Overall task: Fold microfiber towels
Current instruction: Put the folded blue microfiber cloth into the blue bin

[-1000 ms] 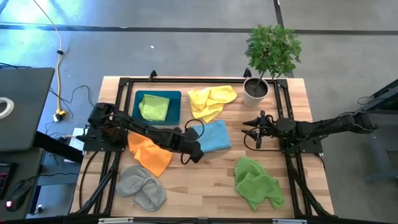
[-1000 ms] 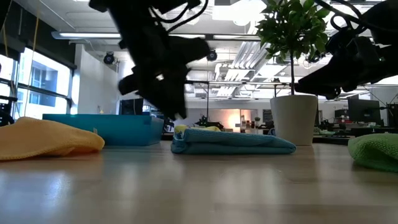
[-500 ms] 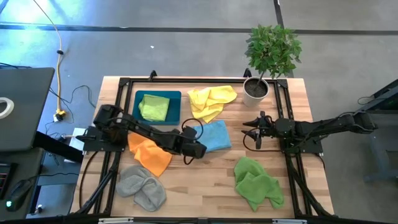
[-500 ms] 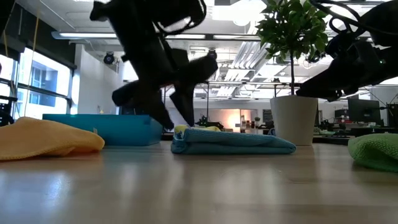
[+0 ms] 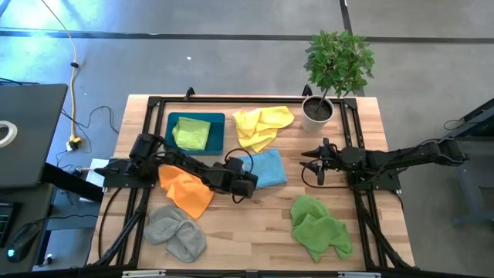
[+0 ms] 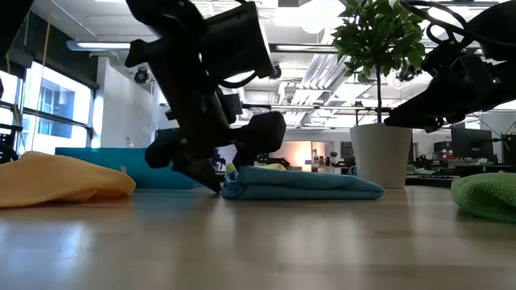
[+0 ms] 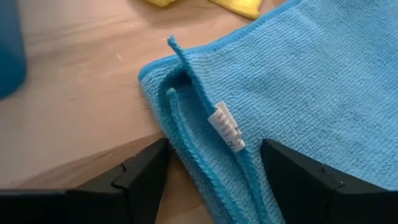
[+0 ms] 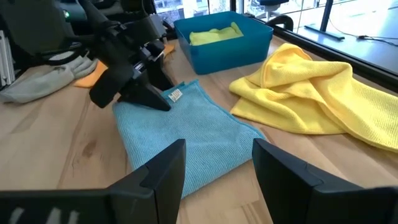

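High view shows the folded light blue towel (image 5: 265, 168) lying flat mid-worktop (image 5: 255, 224), just below the crumpled yellow towel (image 5: 262, 126). At its corner with the white tag (image 7: 227, 126), the left claw (image 5: 245, 184) sits low with fingers spread, released, straddling the folded edge. Across the blue towel, the right claw (image 5: 309, 164) hovers, parted and empty.

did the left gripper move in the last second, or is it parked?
Yes. In the high view the left gripper has shifted slightly toward the back table edge, and in the low view dropped lower, its open fingers now straddling the folded light blue microfiber towel's corner.
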### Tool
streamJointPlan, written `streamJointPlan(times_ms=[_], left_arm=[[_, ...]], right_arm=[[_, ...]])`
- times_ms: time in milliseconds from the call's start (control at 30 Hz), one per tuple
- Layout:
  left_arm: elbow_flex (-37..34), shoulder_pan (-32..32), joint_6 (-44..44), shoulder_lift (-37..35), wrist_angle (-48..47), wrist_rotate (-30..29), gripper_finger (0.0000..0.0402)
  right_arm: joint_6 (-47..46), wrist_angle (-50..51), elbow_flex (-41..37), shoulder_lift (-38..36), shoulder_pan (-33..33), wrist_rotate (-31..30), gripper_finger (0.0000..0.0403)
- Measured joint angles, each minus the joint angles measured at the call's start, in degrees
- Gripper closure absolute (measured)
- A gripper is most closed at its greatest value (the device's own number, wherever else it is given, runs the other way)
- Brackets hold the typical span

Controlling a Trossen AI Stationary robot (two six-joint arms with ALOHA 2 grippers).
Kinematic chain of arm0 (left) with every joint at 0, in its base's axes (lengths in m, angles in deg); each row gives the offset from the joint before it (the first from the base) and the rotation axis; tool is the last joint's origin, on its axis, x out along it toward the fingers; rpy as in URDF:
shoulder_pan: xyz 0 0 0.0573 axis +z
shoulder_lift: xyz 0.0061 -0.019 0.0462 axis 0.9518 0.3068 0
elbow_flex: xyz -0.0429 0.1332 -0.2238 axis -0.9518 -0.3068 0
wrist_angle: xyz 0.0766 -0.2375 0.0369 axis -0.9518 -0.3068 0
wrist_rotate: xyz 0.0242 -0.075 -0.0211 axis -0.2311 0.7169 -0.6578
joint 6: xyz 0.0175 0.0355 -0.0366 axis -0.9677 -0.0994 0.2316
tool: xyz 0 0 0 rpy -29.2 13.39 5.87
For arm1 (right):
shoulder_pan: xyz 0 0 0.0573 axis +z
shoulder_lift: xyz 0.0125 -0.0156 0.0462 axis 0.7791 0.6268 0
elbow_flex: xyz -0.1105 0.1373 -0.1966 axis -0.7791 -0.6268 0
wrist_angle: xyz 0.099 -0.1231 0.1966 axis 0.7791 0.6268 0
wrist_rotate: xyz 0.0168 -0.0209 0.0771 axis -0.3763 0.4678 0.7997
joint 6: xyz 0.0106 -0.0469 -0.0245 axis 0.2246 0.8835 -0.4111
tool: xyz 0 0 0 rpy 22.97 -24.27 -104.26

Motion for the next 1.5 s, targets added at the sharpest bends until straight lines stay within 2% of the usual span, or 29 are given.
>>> streamJointPlan(times_ms=[100, 200, 400, 533, 600, 867, 1133, 1333, 1500], left_arm=[[0.0, 0.1, -2.5, 0.2, 0.4, -0.5, 0.0171], [0.0, 0.5, -5.2, 0.3, 0.6, 0.0, 0.0205], [0.0, 0.8, -9.4, 0.3, 1.8, 1.3, 0.0305], [0.0, 0.8, -17.2, 0.3, 4.1, 1.7, 0.0372], [-0.1, 1.1, -20.8, -0.1, 4.7, 2.4, 0.0392], [0.0, 5.7, -33.9, -6.0, 6.2, 8.4, 0.0396], [0.0, 15.0, -50.1, -15.8, 1.3, 14.2, 0.0398], [0.0, 22.4, -58.4, -23.1, -10.2, 15.9, 0.0398], [0.0, 28.0, -60.8, -27.4, -19.2, 15.7, 0.0397]], right_arm=[[0.0, 0.5, 0.0, 0.0, 0.0, 0.0, 0.0224], [0.0, 1.0, 0.0, 0.0, 0.0, 0.0, 0.0224], [0.0, 1.0, 0.0, 0.0, 0.0, 0.0, 0.0224], [0.0, 1.0, 0.0, 0.0, 0.0, 0.0, 0.0224], [0.0, 1.0, 0.0, 0.0, 0.0, 0.0, 0.0224], [0.0, 1.3, 0.0, 0.0, 0.0, 0.0, 0.0224], [0.0, 2.6, 0.0, 0.0, 0.0, 0.0, 0.0224], [0.0, 2.7, 0.0, 0.0, 0.0, 0.0, 0.0224], [0.0, 3.3, 0.0, 0.0, 0.0, 0.0, 0.0224]])
